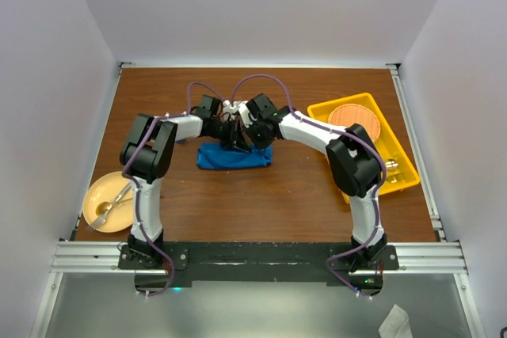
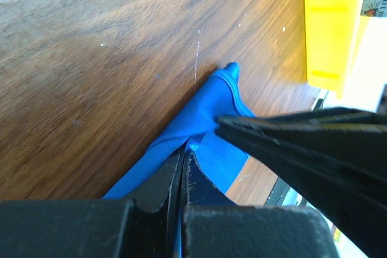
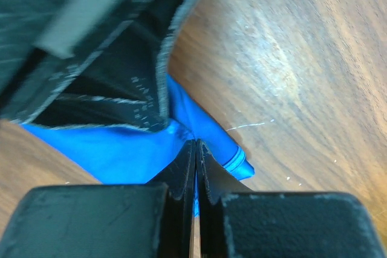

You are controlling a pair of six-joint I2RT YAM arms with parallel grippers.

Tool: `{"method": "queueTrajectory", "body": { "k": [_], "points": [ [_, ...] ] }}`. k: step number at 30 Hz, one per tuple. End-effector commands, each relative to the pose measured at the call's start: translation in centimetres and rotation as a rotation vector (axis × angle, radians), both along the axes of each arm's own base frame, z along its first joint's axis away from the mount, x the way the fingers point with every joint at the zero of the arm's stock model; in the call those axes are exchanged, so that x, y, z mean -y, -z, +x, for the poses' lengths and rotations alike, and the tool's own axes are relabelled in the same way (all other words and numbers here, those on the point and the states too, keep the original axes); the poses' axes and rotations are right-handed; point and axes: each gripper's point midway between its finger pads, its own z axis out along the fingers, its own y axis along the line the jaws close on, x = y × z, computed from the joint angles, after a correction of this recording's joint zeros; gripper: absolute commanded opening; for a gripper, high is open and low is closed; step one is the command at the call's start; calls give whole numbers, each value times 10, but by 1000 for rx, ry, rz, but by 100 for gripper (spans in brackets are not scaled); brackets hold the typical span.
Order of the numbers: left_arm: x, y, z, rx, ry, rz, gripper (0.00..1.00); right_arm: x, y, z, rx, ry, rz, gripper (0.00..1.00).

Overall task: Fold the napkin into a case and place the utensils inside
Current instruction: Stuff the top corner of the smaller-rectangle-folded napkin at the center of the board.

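Napkin (image 1: 234, 157) — apparently in both grippers (image 2: 183, 156) (image 3: 195, 147)

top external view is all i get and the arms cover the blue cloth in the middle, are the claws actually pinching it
Observer: The left claw is. Its wrist view shows the jaws shut with the bright blue cloth napkin drawn up between them.
Operator: and the right one
Observer: The right claw is shut too, with a sliver of blue fabric showing between its fingers.
Operator: any corner loose
Observer: Yes, one hemmed corner pokes out past the claw tips and rests on the brown wooden table.
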Motion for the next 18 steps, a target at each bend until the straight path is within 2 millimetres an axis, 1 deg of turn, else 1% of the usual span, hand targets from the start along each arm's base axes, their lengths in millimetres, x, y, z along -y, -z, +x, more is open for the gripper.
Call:
{"method": "queueTrajectory", "body": {
  "k": [1, 7, 11, 15, 16, 17, 18],
  "points": [
    [10, -15, 6, 57, 30, -39, 0, -1, -6, 14, 43, 10, -2, 0],
    [22, -35, 13, 85, 27, -107, 0, -3, -8, 11, 34, 4, 14, 0],
    [30, -39, 16, 101, 34, -125, 0, -4, -11, 10, 33, 1, 25, 0],
    [27, -24, 15, 73, 22, -88, 0, -4, -14, 10, 34, 5, 25, 0],
    [24, -15, 17, 61, 9, -65, 0, -5, -16, 12, 40, 6, 28, 0],
    [22, -10, 18, 64, 6, -49, 0, -5, -17, 12, 41, 6, 29, 0],
    [19, -3, 16, 36, 0, -27, 0, -4, -19, 12, 42, 9, 28, 0]
  ]
}}
